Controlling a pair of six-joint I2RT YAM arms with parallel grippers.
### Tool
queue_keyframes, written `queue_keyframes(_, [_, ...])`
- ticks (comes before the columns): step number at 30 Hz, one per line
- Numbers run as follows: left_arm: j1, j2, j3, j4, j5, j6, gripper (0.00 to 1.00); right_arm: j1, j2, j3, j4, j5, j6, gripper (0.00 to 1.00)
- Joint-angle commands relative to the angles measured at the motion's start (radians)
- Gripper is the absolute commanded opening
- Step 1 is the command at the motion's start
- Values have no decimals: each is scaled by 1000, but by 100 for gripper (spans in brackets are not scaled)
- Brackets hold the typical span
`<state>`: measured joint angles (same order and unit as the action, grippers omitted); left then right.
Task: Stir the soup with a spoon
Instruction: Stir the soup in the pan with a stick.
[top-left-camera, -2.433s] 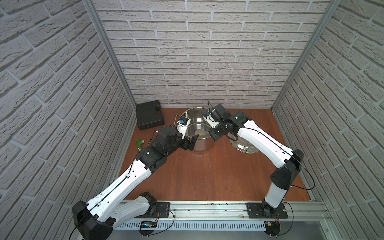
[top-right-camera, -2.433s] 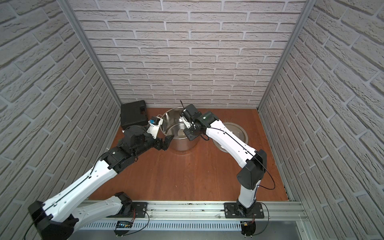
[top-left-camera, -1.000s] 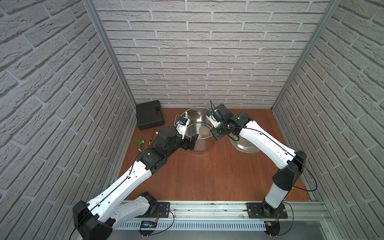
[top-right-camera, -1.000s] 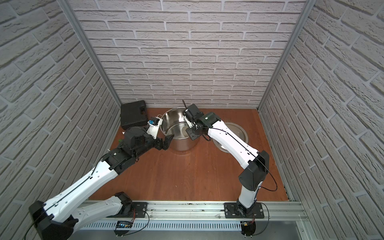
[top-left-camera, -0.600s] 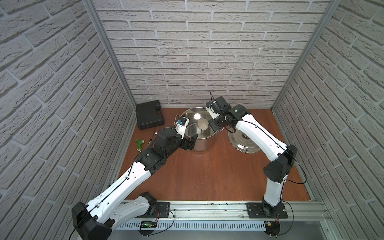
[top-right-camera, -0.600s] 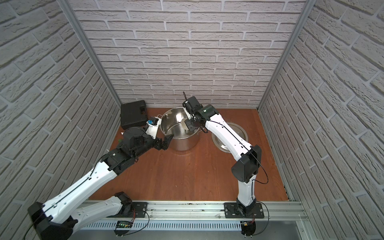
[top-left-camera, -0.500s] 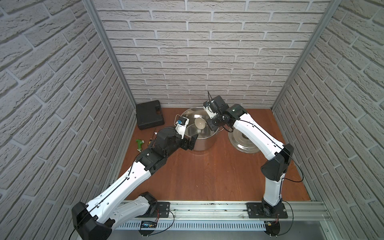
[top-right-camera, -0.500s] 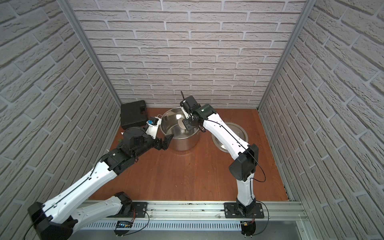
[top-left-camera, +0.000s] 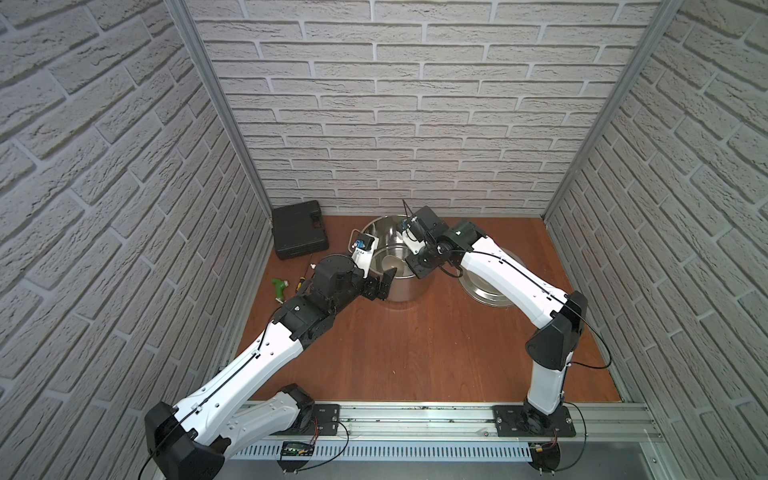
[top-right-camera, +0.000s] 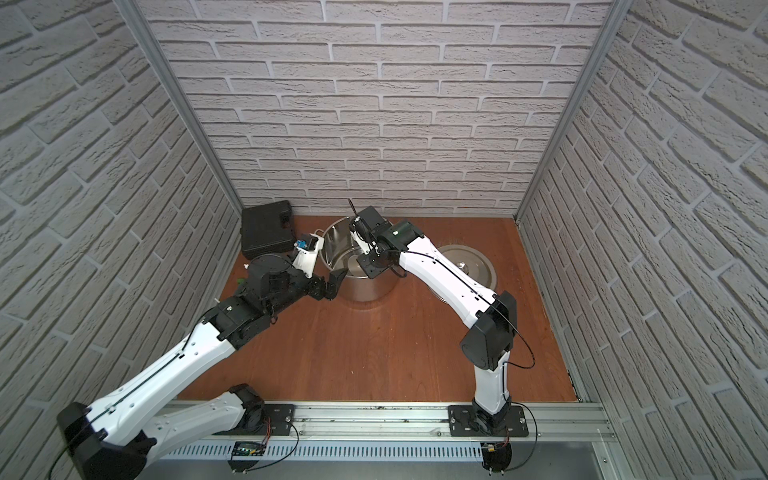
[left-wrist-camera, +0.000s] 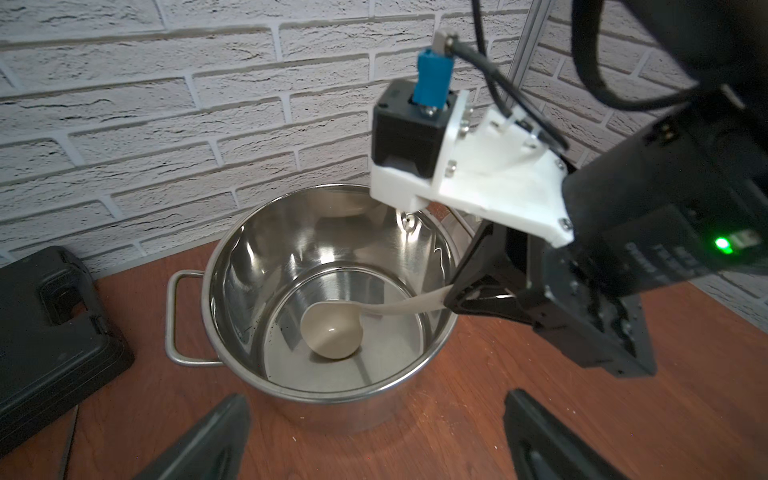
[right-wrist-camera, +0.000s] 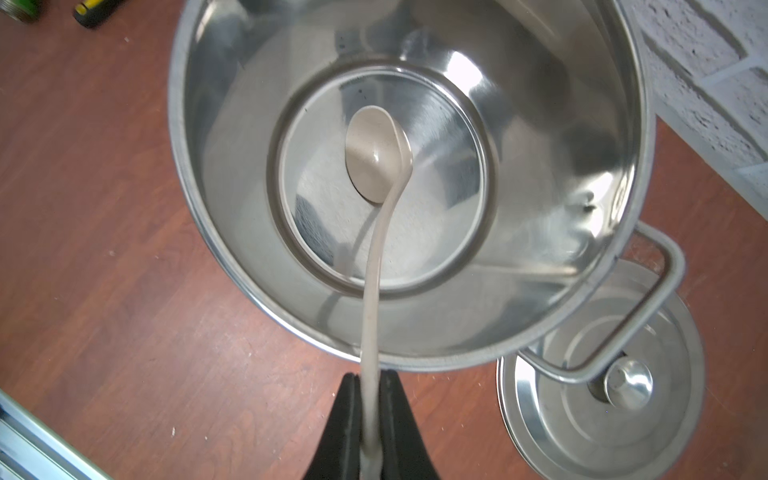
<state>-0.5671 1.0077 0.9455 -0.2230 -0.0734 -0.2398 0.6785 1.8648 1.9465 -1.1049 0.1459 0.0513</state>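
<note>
Two arms of white shells and black joint housings, left arm (top-left-camera: 266, 353), right arm (top-left-camera: 507, 274), black cables (left-wrist-camera: 584, 54) along them, white camera mount (left-wrist-camera: 490, 174) with blue plug (left-wrist-camera: 432, 79) and silver screws, green light (left-wrist-camera: 722, 243), right gripper (right-wrist-camera: 370, 376) with black wedge fingers (right-wrist-camera: 345, 415).

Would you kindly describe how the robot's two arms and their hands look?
The left arm and right arm have white shells, black joints and thin black cables. The left hand and right hand have black tapered fingers. Each wrist carries a white camera bracket with a blue plug.
</note>
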Motion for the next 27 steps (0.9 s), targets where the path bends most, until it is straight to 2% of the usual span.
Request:
queue_keyframes(1, [-2, 2, 8, 47, -14, 3, 98, -28, -93, -37, 26, 38, -24, 3])
queue_keyframes(8, [-2, 8, 13, 47, -13, 4, 98, -86, -71, -15, 53, 39, -13, 3])
queue_keyframes(14, [-2, 10, 12, 53, -12, 0, 98, -94, 43, 139, 35, -16, -6, 3])
queue_keyframes(21, [-2, 14, 7, 63, -7, -3, 98, -29, 141, 264, -5, -61, -11, 3])
queue_keyframes(27, [-2, 17, 3, 59, -2, -5, 98, 6, 105, 207, -12, -62, 4, 3])
